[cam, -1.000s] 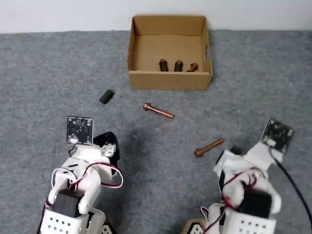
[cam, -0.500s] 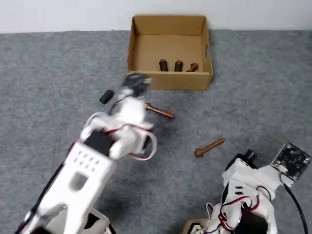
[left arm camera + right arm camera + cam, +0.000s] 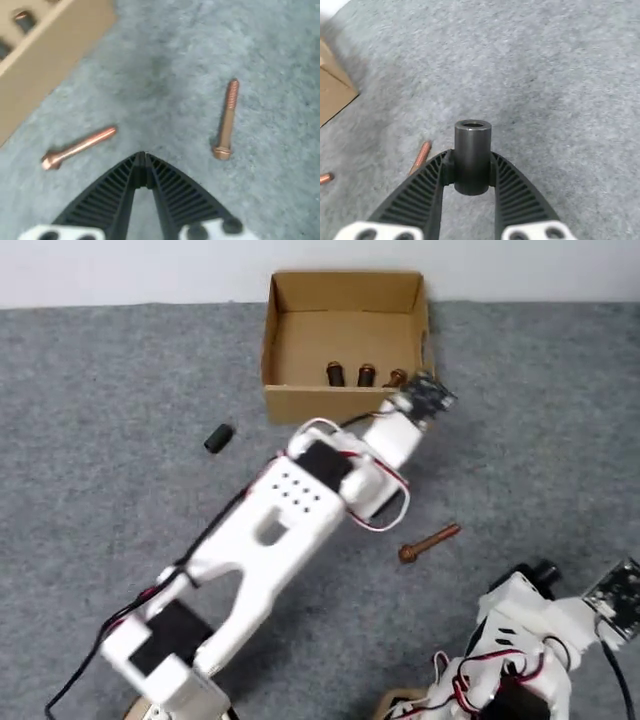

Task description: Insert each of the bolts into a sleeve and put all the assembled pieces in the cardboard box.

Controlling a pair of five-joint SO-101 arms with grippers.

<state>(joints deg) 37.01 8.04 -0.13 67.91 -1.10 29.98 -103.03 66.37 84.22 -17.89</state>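
Left pincer [image 3: 141,159] closed, empty, over carpet [image 3: 100,390], near a bolt [image 3: 226,122] and a second bolt [image 3: 79,147]. Right pincer [image 3: 470,159] clamps upright sleeve [image 3: 472,137]. Cardboard box [image 3: 345,405] at 12 o'clock; loose sleeve [image 3: 219,437] at 10.

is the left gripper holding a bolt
No, the left gripper is shut on nothing, while one bolt and a second bolt lie loose on the carpet.

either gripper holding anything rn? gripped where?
Right gripper holds a black sleeve, pinched across its side wall, open end sticking out past the fingertips. Left gripper is shut on nothing.
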